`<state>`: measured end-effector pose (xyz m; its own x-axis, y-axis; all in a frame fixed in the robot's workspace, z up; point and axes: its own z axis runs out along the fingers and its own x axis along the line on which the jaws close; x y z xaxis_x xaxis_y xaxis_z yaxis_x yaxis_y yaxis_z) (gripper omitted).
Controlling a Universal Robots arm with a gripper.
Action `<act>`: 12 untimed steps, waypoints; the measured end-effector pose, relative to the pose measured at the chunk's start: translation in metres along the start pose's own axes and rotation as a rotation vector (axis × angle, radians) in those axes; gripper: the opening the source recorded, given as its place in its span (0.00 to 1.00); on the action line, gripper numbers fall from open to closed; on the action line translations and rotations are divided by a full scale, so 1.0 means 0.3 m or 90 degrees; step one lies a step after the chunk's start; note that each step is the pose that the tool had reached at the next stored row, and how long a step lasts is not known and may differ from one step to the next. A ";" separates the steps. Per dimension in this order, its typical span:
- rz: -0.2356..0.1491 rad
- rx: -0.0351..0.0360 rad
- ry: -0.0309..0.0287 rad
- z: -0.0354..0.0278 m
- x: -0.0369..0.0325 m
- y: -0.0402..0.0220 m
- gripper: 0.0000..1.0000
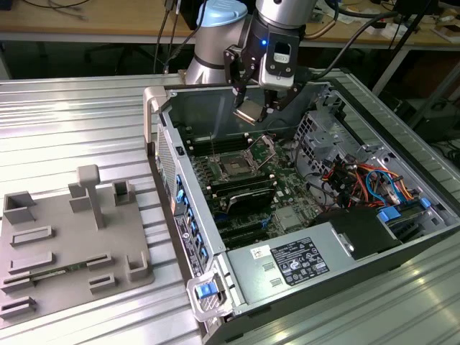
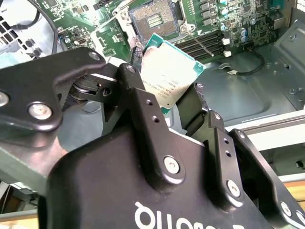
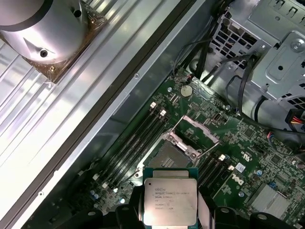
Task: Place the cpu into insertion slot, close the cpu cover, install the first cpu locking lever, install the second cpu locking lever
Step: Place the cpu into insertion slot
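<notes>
cpu (image 1: 248,112) in claw (image 1: 252,108) — above insertion slot (image 1: 233,167), w/ cpu cover (image 1: 264,149) up

We find fine dark print in lines on the small flat silver-grey square cpu (image 3: 169,201), none legible to us. A white printed sticker (image 1: 298,260) lies on the grey metal box (image 1: 244,274); cut-off white lettering marks the black gripper (image 2: 163,81).

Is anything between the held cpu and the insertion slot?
Nothing: in the exterior view the cpu hangs above the insertion slot with bare air between; the cpu cover stands open.
</notes>
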<state>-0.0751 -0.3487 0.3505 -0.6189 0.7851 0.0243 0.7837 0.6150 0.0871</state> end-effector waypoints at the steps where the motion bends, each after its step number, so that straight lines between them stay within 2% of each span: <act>1: 0.002 -0.0001 -0.0002 0.000 0.000 0.000 0.55; 12: 0.030 -0.0007 -0.0026 0.000 -0.001 -0.001 0.55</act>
<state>-0.0751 -0.3491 0.3505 -0.5815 0.8132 0.0242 0.8116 0.5777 0.0871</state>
